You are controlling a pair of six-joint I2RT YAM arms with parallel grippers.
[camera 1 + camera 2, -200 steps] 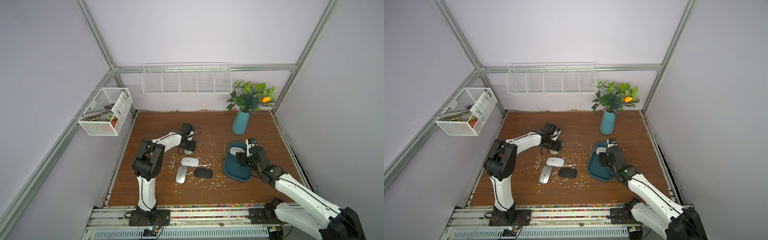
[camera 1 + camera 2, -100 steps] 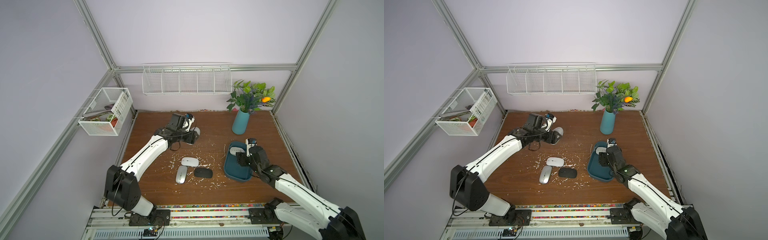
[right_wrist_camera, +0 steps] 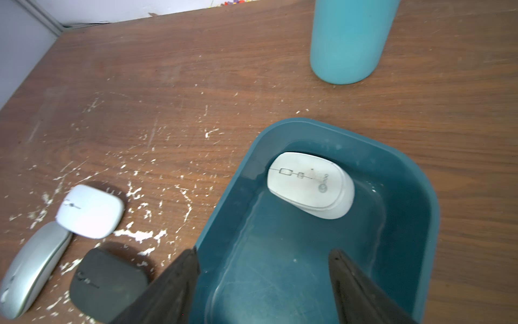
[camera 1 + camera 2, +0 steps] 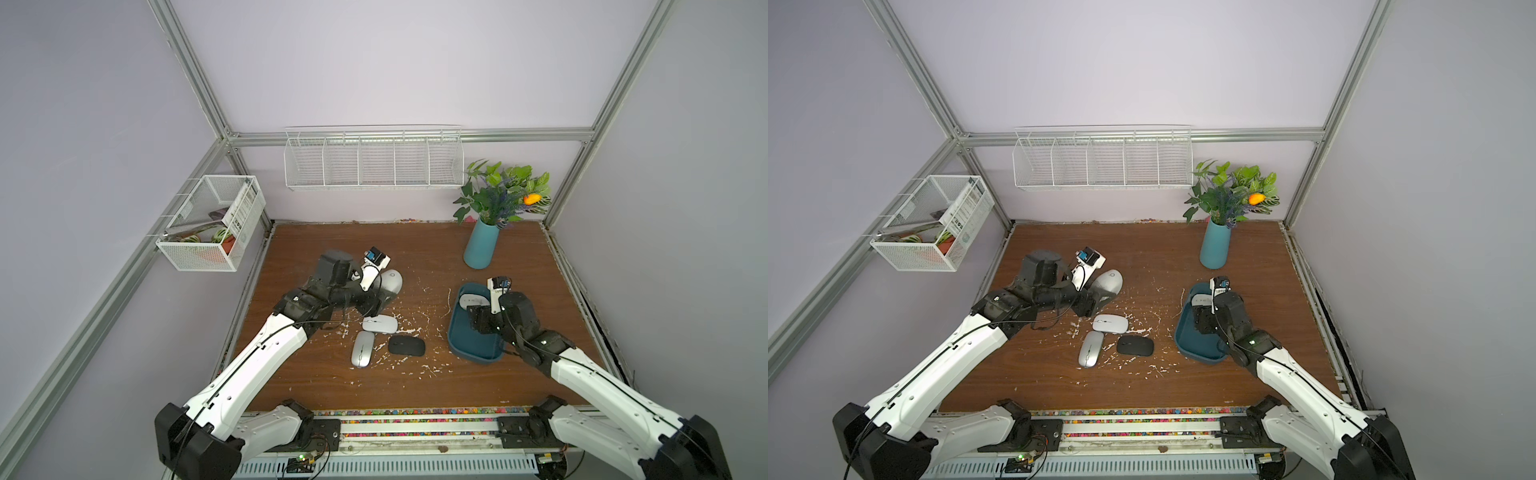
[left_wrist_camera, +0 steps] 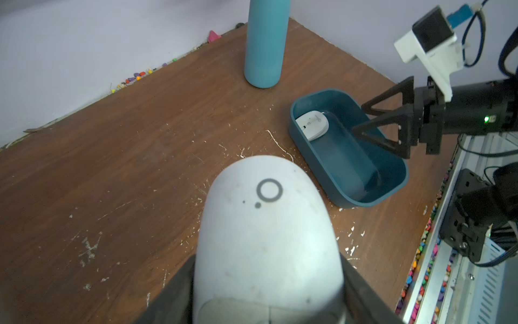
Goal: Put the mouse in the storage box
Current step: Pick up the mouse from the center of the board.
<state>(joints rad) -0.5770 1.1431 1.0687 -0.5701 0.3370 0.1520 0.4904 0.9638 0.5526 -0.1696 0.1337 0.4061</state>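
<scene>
The left gripper [image 4: 382, 296] is clamped on a pale grey mouse [image 4: 390, 281], one dark finger on each flank. The mouse is smooth, rounded and egg-shaped, with a grey ring and a small dot printed on its back, and it appears lifted off the wood. Nearer the robot, three more mice lie close together on the table [image 4: 415, 249]: a flat white mouse [image 4: 379, 324], a slim silver mouse [image 4: 361, 349] touching or nearly touching it, and a black mouse [image 4: 406, 345] just beside both. Further right is the storage box [image 4: 452, 332], a shallow dark teal tray with rounded corners. An off-white mouse [image 4: 471, 300] sits at its far end. The right gripper [image 3: 263, 250] hangs over the near end of the box with its jaws spread wide and nothing between them.

In both top views the left gripper's fingers are mostly hidden under the arm and the mouse. The left wrist view shows them pressed to its sides, and also shows the right gripper's gap from the side. Only the right wrist view makes out the scroll wheel and the logo on the mouse in the box.

The table is dark brown wood, scuffed and strewn with white flecks [image 4: 415, 328]. A wire basket [image 4: 208, 224] hangs on the left wall and a long wire shelf [image 4: 374, 158] on the back wall. A tall teal vase [image 4: 481, 245] of greenery stands at the far right, between pale lilac walls in an aluminium frame.
</scene>
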